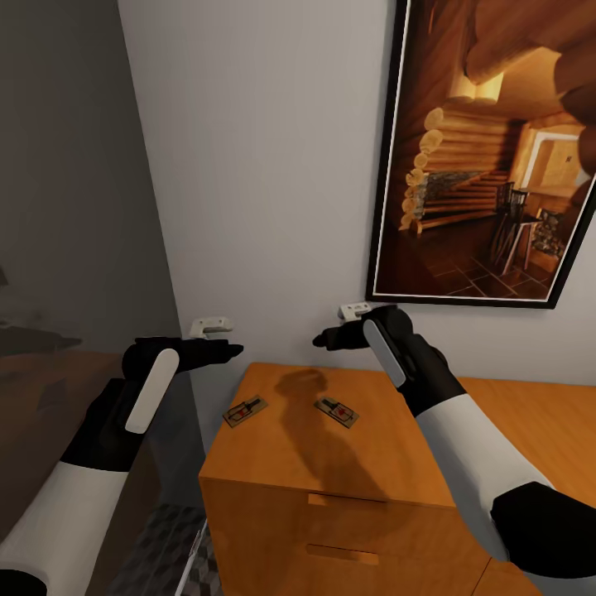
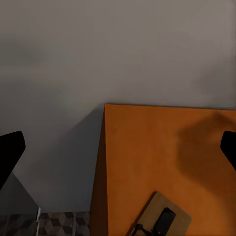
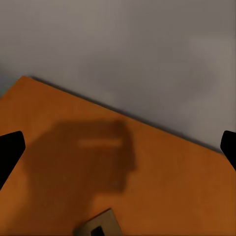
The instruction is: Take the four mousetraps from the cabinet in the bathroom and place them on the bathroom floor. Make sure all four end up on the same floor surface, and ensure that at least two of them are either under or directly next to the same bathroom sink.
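Two mousetraps lie flat on top of the orange-brown cabinet (image 1: 389,463): one (image 1: 245,410) near its left edge, the other (image 1: 337,411) a little to the right. My left gripper (image 1: 219,341) hovers open above the cabinet's left edge, over the left mousetrap (image 2: 160,221), its fingertips (image 2: 10,152) wide apart. My right gripper (image 1: 339,327) hangs open above the cabinet top, close to the wall, over the right mousetrap (image 3: 101,227). Neither gripper holds anything. A strip of the cube-patterned bathroom floor (image 1: 165,546) shows left of the cabinet.
A large framed picture of a log cabin (image 1: 488,157) hangs on the white wall just behind the cabinet. A dark grey panel (image 1: 74,207) stands at the left. Two drawer fronts with bar handles (image 1: 348,501) face me below.
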Robot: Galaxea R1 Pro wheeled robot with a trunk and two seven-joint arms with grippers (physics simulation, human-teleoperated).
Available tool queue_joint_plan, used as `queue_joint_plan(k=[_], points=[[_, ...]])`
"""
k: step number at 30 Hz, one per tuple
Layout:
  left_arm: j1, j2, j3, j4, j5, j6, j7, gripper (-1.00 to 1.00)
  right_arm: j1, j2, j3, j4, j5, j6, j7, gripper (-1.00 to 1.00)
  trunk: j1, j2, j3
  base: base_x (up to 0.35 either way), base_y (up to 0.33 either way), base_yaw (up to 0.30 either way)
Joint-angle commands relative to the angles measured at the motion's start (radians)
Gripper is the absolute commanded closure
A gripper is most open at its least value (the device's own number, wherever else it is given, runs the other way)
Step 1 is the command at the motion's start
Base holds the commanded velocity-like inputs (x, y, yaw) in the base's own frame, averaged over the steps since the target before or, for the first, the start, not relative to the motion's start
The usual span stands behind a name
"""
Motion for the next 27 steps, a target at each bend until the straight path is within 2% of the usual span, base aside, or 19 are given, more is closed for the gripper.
queue_joint_plan(k=[1,11,20,27], points=[[-0.001,0.001,-0.002,-0.001,0.011,0.002,0.010,-1.00,0.001,-0.001,0.001,0.000,-0.003,0.004,-0.001,-1.00,0.000,-0.001,-0.001,0.000,0.000,0.000],[-0.001,0.001,-0.002,-0.001,0.011,0.002,0.010,-1.00,-0.003,-0.008,0.001,-0.001,-0.007,0.004,-0.004,-1.00,0.000,-0.001,-0.001,-0.011,-0.001,0.000],[-0.001,0.001,-0.002,-0.001,0.013,0.002,0.010,-1.00,-0.003,-0.007,0.002,-0.002,-0.006,0.004,-0.009,-1.00,0.000,-0.001,-0.001,-0.187,-0.055,0.000],[-0.001,0.001,-0.002,-0.001,0.013,0.002,0.010,-1.00,-0.003,-0.006,0.006,-0.003,-0.005,0.004,-0.011,-1.00,0.000,-0.001,-0.001,-0.077,-0.031,0.000]])
